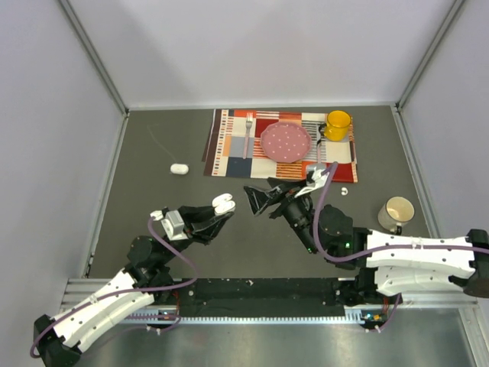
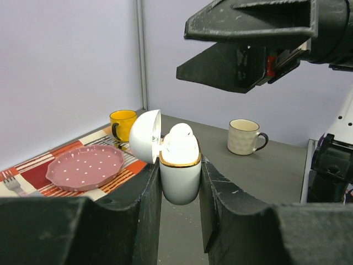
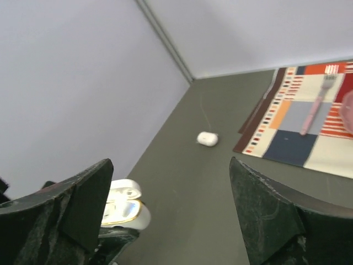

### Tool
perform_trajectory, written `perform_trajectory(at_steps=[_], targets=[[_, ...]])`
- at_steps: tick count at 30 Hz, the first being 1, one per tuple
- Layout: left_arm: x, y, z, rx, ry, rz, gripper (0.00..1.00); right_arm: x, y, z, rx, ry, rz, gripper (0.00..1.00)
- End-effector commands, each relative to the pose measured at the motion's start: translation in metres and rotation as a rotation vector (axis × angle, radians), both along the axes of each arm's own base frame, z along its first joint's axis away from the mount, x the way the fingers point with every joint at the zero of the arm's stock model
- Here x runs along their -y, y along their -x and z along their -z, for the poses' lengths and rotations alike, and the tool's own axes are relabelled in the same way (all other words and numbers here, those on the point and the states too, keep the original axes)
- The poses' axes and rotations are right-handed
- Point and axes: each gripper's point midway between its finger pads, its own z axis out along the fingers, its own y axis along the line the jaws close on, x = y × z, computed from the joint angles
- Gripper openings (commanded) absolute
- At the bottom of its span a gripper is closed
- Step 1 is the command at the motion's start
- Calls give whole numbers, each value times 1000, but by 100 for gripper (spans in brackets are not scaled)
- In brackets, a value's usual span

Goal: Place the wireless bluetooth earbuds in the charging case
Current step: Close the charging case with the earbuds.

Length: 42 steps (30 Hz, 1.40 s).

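Two robot arms work a grey surface point(image 1: 137, 191): the left arm point(image 1: 99, 310) at lower left and the right arm point(image 1: 412, 256) at lower right. Each has one tool, the left end effector point(image 1: 221, 208) and the right end effector point(image 1: 253, 201). There is one white charging case, an open case point(image 1: 223, 202) at centre, and a small white corded object at left. Two mugs stand at right, a yellow mug point(image 1: 337, 122) and a cream mug point(image 1: 396, 212). One placemat point(image 1: 229, 145), one plate point(image 1: 286, 141) and one fork point(image 1: 247, 134) sit at upper centre. Two earbuds are countable: a loose earbud point(image 1: 344, 190) and a seated earbud point(image 2: 181, 139).

The charging case point(image 2: 180, 176) is white with a gold rim; the plate point(image 2: 85, 165) is pink with white dots; the mug point(image 2: 122, 122) is yellow; the desk point(image 1: 153, 222) is grey.
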Motion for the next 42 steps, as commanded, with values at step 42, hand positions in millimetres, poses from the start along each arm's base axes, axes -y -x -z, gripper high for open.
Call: perform_trajectory(at_steps=[42], targets=[[48,31,-18,2,-47,329,0,17,-29,56,-601,220,-316,99]])
